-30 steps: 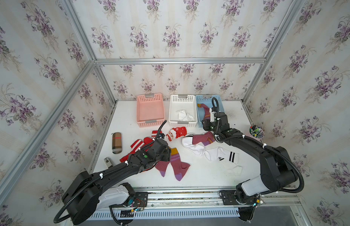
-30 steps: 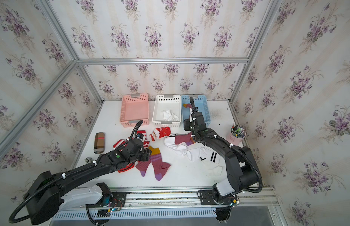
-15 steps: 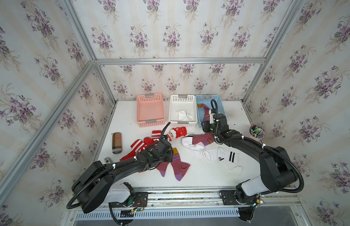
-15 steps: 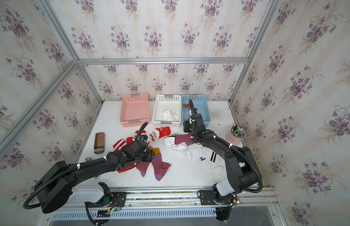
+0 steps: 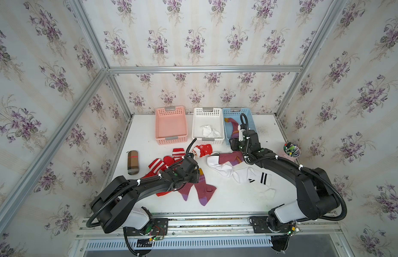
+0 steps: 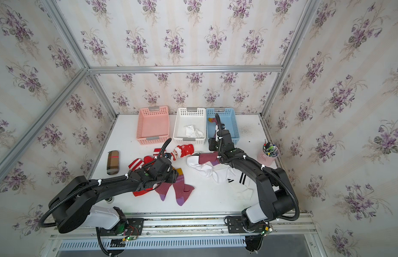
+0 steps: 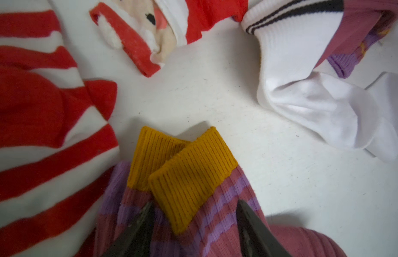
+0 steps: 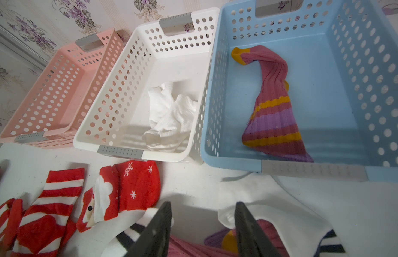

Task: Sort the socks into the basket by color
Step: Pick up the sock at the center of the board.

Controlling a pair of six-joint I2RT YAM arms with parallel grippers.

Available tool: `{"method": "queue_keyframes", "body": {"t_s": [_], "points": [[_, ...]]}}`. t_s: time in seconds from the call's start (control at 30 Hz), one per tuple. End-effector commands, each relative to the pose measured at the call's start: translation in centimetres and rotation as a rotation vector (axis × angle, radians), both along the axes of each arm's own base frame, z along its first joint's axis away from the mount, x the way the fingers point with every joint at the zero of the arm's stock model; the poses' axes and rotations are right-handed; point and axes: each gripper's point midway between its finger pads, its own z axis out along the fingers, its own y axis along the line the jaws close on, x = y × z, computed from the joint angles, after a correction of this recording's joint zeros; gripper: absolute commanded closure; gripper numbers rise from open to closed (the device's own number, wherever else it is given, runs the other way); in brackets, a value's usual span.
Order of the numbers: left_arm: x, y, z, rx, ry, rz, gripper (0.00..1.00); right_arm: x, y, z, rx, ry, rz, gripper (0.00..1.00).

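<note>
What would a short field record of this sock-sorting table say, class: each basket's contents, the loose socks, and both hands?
pink basket: empty
white basket: crumpled white sock fabric
blue basket: one striped maroon sock
loose on table: red socks, white socks, maroon socks
left hand: jaws apart, astride a mustard cuff
right hand: jaws apart, empty, above the white socks

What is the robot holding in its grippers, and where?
Nothing yet. The left gripper stands open astride two maroon socks just past their mustard cuffs; the right gripper hangs open above another maroon sock.
</note>
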Motion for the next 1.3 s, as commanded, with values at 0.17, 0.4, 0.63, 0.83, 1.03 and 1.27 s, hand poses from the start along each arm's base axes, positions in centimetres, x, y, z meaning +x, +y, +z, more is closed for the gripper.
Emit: {"method": "queue_keyframes", "body": {"t_s": [0.17,0.4,0.63,0.83,1.03,1.27], "points": [[0.5,-0.5,0.2,-0.015,-0.007,0.006,0.57,0.1,-0.1,1.0,0.017,-0.031,-0.018,0.53],[0.6,-0.8,0.1,-0.016,-0.003,-0.001,0.67,-0.1,-0.1,1.0,0.020,-0.030,-0.017,0.53],[0.8,-1.1,0.0,-0.011,0.004,-0.010,0.76,-0.4,-0.3,1.0,0.019,-0.031,-0.021,0.53],[0.8,-1.2,-0.2,-0.007,0.011,-0.014,0.85,-0.6,-0.3,1.2,0.023,-0.038,-0.021,0.53],[0.8,-1.5,0.3,-0.005,0.006,-0.027,0.89,-1.0,-0.4,1.4,0.027,-0.041,-0.018,0.53],[1.4,-2.2,3.4,0.007,-0.015,-0.059,0.96,-2.1,-0.3,2.0,0.040,-0.059,0.017,0.51]]}}
